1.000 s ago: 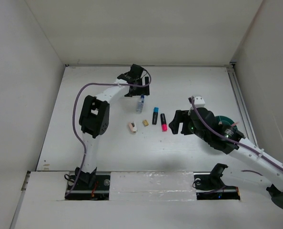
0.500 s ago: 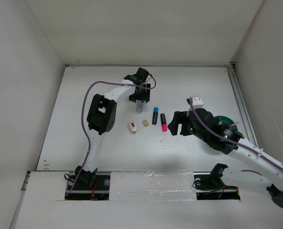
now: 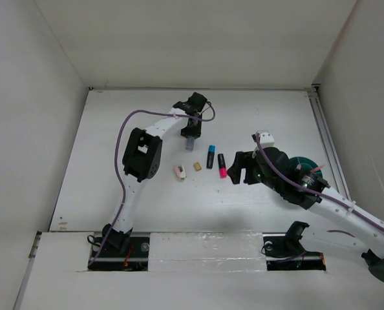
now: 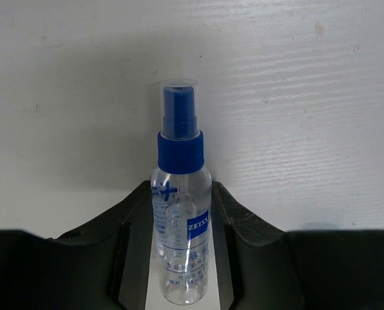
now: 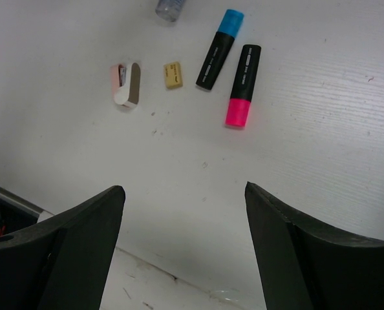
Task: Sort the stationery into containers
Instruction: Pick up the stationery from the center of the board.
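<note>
While the clear plastic bottle with the blue cap (image 4: 181, 226) lies towards the far edge of the white table (image 3: 114, 161), the left gripper (image 4: 181, 194) clasps its body from both sides. The bottle's long axis runs straight out between the jaws, cap away from the wrist. The right gripper (image 5: 182, 188) hangs released, well apart, over the pink-and-black highlighter (image 5: 240, 84).

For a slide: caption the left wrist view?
Left gripper clasping the clear blue-capped bottle lying on the white table.
</note>
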Controlling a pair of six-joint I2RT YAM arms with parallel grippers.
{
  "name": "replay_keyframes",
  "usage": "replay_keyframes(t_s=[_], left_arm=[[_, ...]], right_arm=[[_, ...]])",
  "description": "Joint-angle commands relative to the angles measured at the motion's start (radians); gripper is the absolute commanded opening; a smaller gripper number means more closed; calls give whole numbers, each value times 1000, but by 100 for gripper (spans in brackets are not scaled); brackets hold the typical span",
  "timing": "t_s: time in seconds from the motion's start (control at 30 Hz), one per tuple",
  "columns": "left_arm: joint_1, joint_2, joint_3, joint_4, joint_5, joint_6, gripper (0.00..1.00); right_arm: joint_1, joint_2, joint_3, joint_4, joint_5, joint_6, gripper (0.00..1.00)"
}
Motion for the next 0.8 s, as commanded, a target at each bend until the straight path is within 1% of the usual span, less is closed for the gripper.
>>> replay_keyframes(t_s=[0.0, 0.07, 0.1, 0.17, 0.2, 0.23, 0.3, 0.33, 0.37, 0.4, 0.43, 0.47, 0.5, 0.53, 0.57, 0.6, 0.67, 0.7, 0.73, 0.77], left_arm=[[11, 58, -5, -44, -15, -35, 0], [22, 23, -5, -32, -15, -44, 0], [22, -3, -23, -17, -15, -53, 0], [31, -103, -56, 34, -15, -53, 0], [31, -143, -76, 60, 1, -53, 0], [31, -226, -94, 83, 14, -53, 0], [31, -323, -175, 184, 29, -64, 0], [16, -374, -209, 221, 29, -64, 0], [-7, -470, -278, 256, 29, -64, 0], [-19, -517, -312, 322, 17, -64, 0], [-30, -555, -339, 345, 17, -76, 0], [-41, -630, -367, 368, 43, -85, 0], [-41, -669, -440, 431, 61, -96, 0], [-41, -706, -477, 462, 83, -127, 0], [-41, -742, -519, 501, 134, -138, 0], [-41, -823, -607, 543, 156, -147, 0], [-41, -903, -697, 661, 199, -170, 0], [-41, -974, -734, 695, 234, -170, 0], [-41, -1008, -798, 750, 250, -179, 0], [-41, -1034, -820, 769, 267, -179, 0]], right_arm=[[17, 0, -32, 89, -27, -9, 81], [17, -9, -55, 138, -38, -9, 81], [17, -9, -69, 164, -61, -9, 79], [17, -38, -118, 226, -94, -18, 79], [17, -63, -133, 288, -110, -18, 79], [17, -74, -146, 319, -136, -18, 79], [17, -94, -186, 381, -145, -18, 79], [17, -94, -196, 437, -154, -18, 79], [17, -94, -196, 464, -174, -28, 79], [8, -94, -207, 490, -185, -28, 79], [8, -66, -207, 537, -185, -28, 79], [8, -52, -207, 559, -185, -37, 79], [8, -35, -192, 577, -185, -37, 79], [8, -2, -181, 592, -165, -37, 79], [8, 12, -170, 622, -165, -52, 79], [-1, 27, -158, 634, -155, -52, 79], [-19, 75, -111, 657, -154, -61, 79], [-32, 90, -94, 668, -194, -61, 79], [-53, 103, -65, 678, -219, -61, 79], [-62, 115, -54, 706, -240, -72, 79]])
